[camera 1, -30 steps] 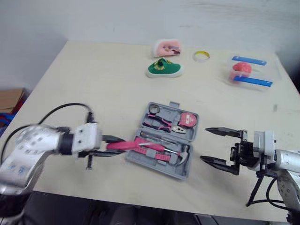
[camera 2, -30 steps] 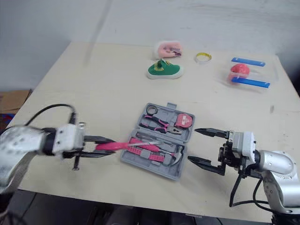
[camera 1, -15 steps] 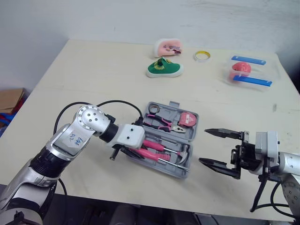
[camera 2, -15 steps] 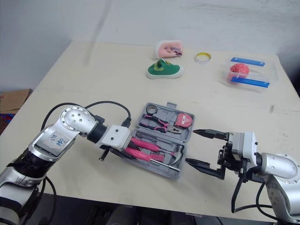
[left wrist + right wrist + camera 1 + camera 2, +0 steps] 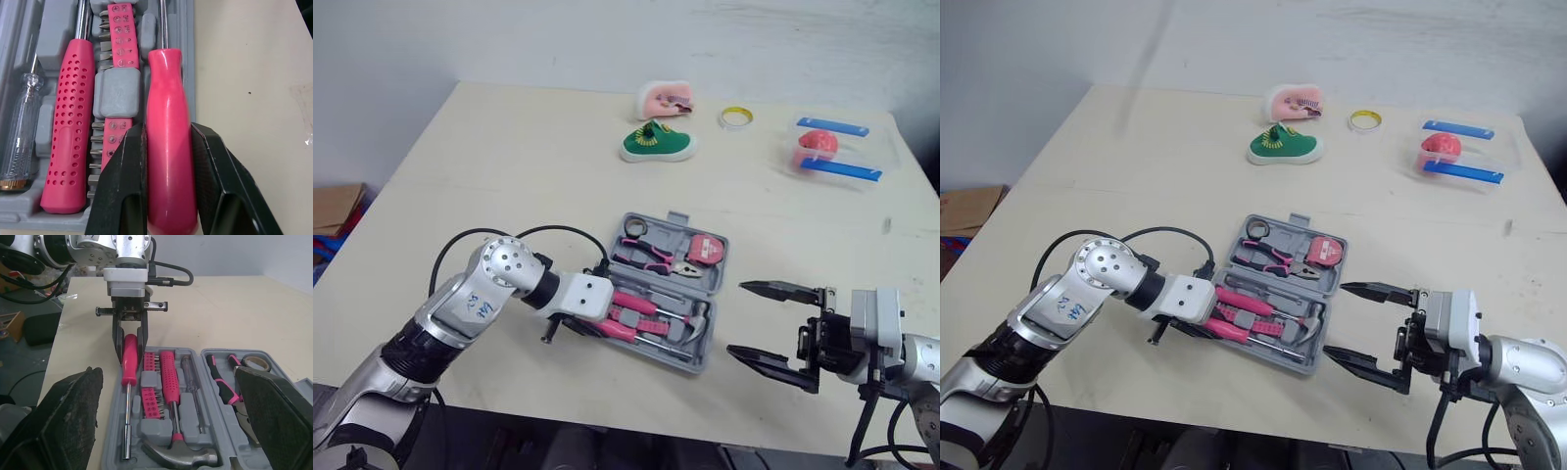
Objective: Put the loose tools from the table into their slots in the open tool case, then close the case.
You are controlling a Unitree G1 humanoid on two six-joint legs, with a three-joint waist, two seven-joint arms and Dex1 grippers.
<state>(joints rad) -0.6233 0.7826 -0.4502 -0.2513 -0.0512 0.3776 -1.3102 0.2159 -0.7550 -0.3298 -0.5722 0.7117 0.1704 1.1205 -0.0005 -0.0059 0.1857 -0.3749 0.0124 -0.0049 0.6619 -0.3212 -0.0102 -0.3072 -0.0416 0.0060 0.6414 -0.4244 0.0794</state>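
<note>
at the near-left edge of the open tool case (image 5: 113,421), the left gripper (image 5: 168,132) is clamped on the smooth pink handle of a screwdriver (image 5: 168,147), one black finger on each side. the tool lies along the nearest slot with its steel shaft pointing right, toward the hammer (image 5: 176,455). it runs parallel to the perforated-handled hammer (image 5: 66,142), with the strip of bits (image 5: 120,88) between them. holding the handle from both sides keeps the shaft lined up with the groove, probably so the tool can be pressed straight down. whether it has seated fully i cannot tell.

the far half of the case holds the pliers (image 5: 651,257) and the tape measure (image 5: 705,250). right of the case and apart from it, the right gripper (image 5: 737,318) hovers over the table (image 5: 509,157), its fingers spread wide with nothing between them. it is likely parked out of the way, ready to help fold the case. judging by the filled slots, this looks like the last tool, with closing to follow its release.
</note>
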